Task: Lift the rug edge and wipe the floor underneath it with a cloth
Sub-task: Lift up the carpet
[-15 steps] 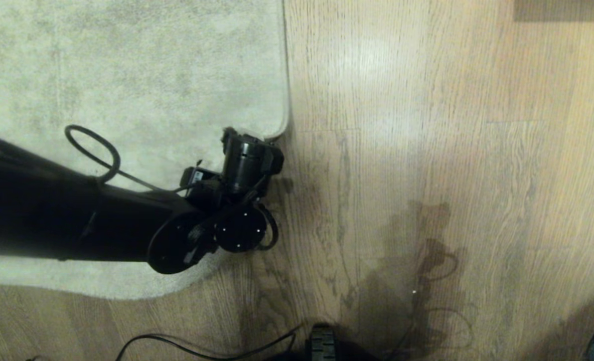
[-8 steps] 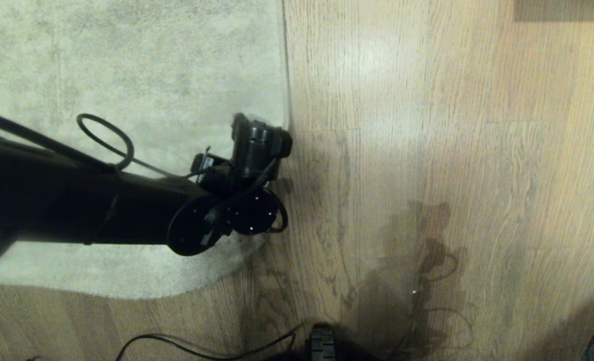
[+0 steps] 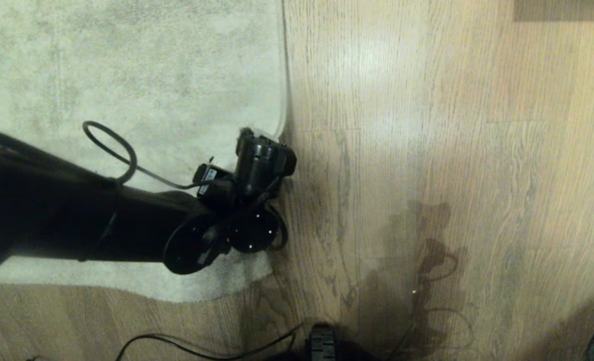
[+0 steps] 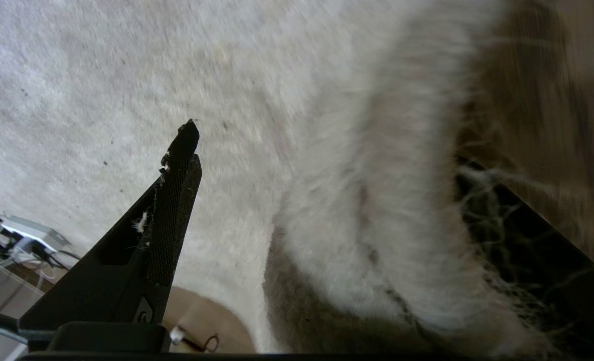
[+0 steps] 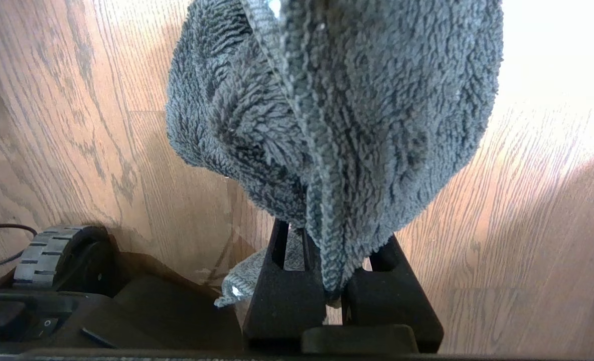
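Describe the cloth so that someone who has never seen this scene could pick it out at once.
Start from the wood-plank floor; just above it, in the right wrist view, the right gripper is shut on the cloth, which hangs bunched from it. It is a fluffy dark grey looped-pile rag with a stitched hem, unlike the large pale rug beside the left gripper.

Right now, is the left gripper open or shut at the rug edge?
Open: the left gripper has fingers spread wide, the rug edge bunched between them, not yet pinched.
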You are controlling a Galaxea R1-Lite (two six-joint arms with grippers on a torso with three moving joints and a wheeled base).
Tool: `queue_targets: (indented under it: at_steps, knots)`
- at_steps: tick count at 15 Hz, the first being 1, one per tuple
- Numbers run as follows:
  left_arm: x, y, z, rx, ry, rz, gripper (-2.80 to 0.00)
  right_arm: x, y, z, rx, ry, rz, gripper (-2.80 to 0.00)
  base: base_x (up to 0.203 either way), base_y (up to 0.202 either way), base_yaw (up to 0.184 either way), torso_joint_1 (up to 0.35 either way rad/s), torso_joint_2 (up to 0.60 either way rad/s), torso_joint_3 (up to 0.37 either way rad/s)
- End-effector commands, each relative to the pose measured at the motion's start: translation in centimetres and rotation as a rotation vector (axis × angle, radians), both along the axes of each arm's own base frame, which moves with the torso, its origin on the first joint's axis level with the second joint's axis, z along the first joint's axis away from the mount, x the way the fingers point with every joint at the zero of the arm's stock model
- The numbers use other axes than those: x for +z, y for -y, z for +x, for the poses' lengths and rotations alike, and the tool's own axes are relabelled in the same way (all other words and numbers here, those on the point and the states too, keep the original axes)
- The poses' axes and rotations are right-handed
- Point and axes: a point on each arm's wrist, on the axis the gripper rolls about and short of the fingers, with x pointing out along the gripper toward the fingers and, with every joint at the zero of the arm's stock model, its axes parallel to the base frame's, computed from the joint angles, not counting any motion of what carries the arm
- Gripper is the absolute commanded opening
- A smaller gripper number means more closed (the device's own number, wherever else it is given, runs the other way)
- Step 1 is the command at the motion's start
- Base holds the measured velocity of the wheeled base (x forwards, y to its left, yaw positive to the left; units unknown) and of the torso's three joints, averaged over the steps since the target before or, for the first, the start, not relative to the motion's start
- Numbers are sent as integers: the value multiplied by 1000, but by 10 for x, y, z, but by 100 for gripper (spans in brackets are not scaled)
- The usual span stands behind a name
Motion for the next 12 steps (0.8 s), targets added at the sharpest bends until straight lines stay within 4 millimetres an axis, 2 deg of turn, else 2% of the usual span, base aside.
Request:
queue_targets:
  at_steps: [1, 7, 12]
  knots:
    - [-6, -5, -18, -14, -29, 36, 0, 0, 0, 0, 1, 1, -1, -280, 0, 0, 0, 0, 0, 0]
    - [-34, -19, -54, -43, -115, 132, 0, 0, 0, 0, 1, 1, -1, -280, 0, 0, 0, 0, 0, 0]
    - [-37, -21, -64, -52, -115, 140, 0, 0, 0, 0, 1, 1, -1, -280, 0, 0, 0, 0, 0, 0]
